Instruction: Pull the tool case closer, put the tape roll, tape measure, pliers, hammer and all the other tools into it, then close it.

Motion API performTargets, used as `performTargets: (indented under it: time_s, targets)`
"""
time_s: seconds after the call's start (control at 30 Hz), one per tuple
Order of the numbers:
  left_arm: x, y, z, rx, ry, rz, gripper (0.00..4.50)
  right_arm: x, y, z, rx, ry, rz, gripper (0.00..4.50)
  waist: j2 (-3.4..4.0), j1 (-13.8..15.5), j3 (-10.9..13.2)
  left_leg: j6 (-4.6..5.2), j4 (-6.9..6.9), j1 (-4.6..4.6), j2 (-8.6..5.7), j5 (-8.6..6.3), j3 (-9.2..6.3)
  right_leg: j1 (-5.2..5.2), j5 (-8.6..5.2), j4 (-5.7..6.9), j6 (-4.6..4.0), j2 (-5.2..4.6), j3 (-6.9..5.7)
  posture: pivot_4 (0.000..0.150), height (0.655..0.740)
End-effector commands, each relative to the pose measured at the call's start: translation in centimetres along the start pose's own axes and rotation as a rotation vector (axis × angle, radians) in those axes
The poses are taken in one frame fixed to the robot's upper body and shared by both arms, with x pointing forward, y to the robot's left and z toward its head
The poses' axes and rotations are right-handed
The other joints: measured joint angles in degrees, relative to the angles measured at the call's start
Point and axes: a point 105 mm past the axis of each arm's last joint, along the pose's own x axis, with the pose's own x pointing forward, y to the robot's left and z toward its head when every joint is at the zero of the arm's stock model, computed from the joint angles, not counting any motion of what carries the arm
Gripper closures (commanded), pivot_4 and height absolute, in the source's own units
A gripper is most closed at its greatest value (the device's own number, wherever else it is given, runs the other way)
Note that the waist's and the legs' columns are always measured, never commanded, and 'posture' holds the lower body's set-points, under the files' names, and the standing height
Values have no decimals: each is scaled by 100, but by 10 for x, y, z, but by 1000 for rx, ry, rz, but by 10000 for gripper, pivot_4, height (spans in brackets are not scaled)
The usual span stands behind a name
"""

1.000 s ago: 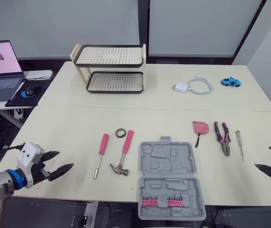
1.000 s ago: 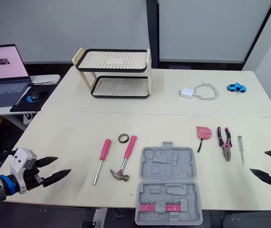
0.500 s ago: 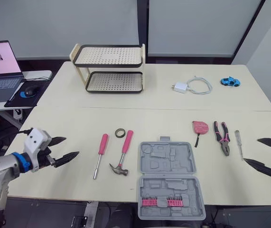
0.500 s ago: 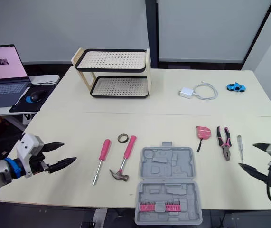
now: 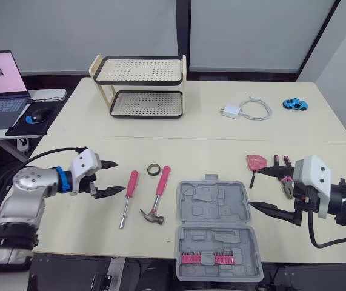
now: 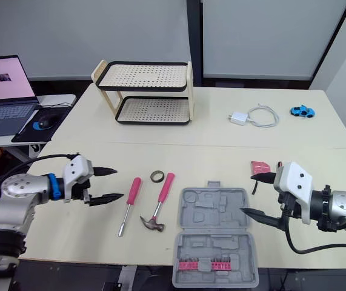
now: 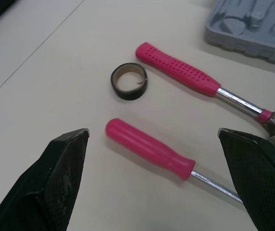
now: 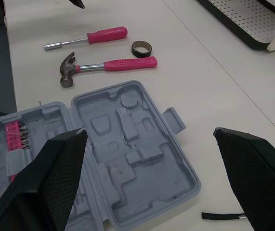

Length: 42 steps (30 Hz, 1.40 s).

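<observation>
Left tool (image 5: 119, 176) above cream table (image 5: 221, 140)

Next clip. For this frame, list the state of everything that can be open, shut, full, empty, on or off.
Tool case, open and lying flat, with just the pink bits in it.
Left gripper, jaws open, empty.
Right gripper, jaws open, empty.
Laptop, open, screen on.
Rack, both shelves empty.
Charger, not plugged in.
</observation>
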Motion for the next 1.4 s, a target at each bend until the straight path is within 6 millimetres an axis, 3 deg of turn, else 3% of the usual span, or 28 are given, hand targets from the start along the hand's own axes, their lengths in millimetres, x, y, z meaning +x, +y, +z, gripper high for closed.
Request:
performTargets:
  time_s: [0.03,0.47,1.17,1.27,1.4]
  targets:
    - [13,4,5,77,15,-71,9090,7,10,10,-21,-32,26,0,-3,-5,2,0,0,0,0,0,-1,0,0,3,0,2,-3,1500,7400]
    - [68,20,13,155,92,-169,9090,26,26,16,20,-35,59,0,-24,-40,7,-1,5,-1,-8,1,3,-3,1,9,2,10,-5,1500,7400]
    - [93,24,3,206,233,-136,9090,32,34,25,32,-78,68,0,-36,-39,12,-1,8,-2,-10,1,0,-4,1,12,3,12,-8,1500,7400]
    - [97,21,0,222,244,-141,14631,31,35,23,38,-77,67,0,-37,-39,12,-1,9,-3,-10,1,1,-4,1,12,4,12,-8,1500,7400]
    - [99,21,-2,236,251,-127,27265,30,36,22,44,-74,63,0,-37,-42,12,-1,9,-2,-10,1,2,-5,1,14,4,13,-8,1500,7400]
